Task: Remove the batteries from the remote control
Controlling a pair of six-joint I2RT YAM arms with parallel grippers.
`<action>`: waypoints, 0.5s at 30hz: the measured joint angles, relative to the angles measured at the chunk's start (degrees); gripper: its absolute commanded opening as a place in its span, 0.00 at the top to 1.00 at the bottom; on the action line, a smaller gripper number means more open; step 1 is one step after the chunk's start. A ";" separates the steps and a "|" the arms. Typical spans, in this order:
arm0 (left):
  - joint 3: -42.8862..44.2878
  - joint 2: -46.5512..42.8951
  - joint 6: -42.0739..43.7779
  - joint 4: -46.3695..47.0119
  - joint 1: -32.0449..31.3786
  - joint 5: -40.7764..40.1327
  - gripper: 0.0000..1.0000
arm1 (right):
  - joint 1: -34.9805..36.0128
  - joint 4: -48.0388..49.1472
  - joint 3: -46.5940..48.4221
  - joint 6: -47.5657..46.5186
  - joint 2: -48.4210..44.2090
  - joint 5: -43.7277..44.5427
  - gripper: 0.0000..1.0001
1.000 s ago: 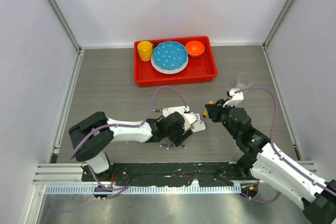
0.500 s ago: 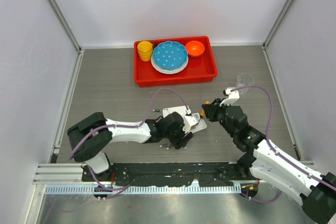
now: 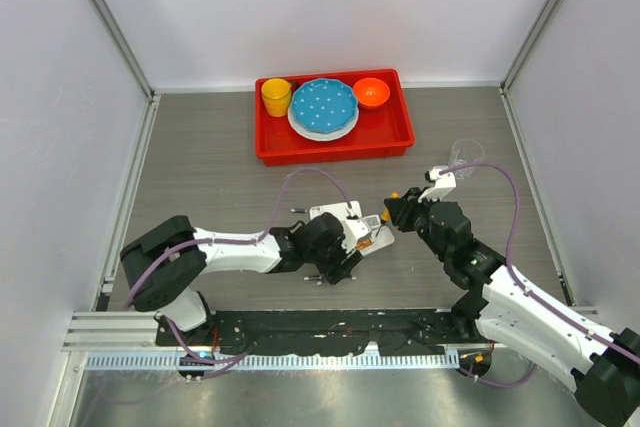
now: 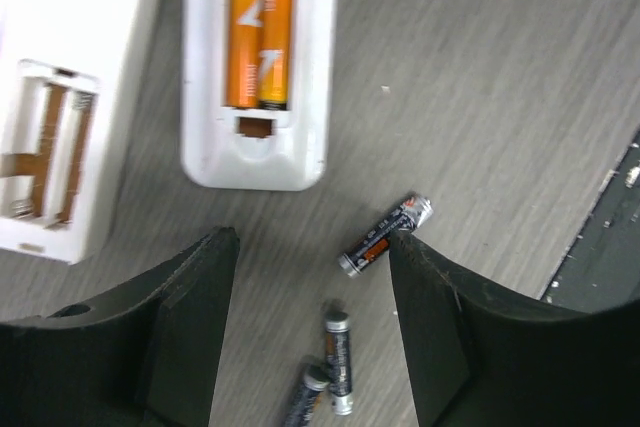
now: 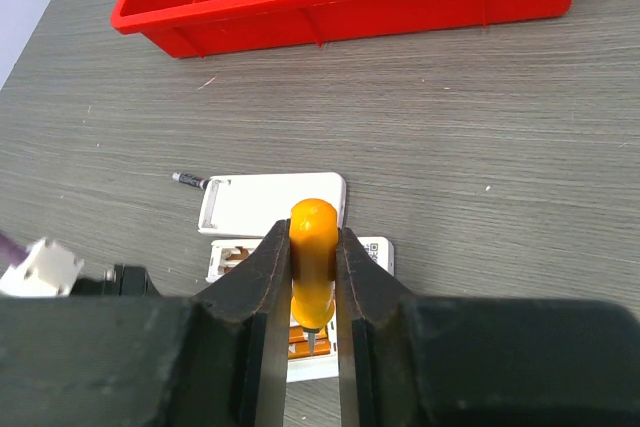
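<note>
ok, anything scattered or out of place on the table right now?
Three loose batteries lie scattered at odd angles on the table near the open remote; a fourth sits apart beyond the plain white piece. Two orange cells are still seated. Nothing looks damaged.

Both arms reach in over the grey table (image 3: 200, 177).
The left gripper (image 3: 340, 259) hangs beside the white remote pieces (image 3: 333, 214), with small dark batteries (image 3: 319, 278) just below it. The right gripper (image 3: 398, 205) pinches an orange-handled screwdriver (image 3: 397, 195). A red tray (image 3: 333, 144) of dishes sits behind.
</note>
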 measured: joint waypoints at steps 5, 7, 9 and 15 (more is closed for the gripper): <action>0.50 0.15 -0.02 -0.52 3.34 0.00 0.30 | 0.00 0.00 0.00 0.00 0.00 0.00 0.99; 2.05 1.14 0.20 -1.38 4.11 0.15 0.30 | 0.00 0.00 0.00 0.00 0.00 -0.02 0.99; 4.00 2.78 0.50 -1.90 4.09 1.07 0.31 | 0.00 0.00 -0.02 0.00 0.00 -0.02 0.99; 6.86 5.55 1.68 -2.40 4.00 3.21 0.40 | 0.00 0.00 -0.33 0.02 0.09 -0.11 0.99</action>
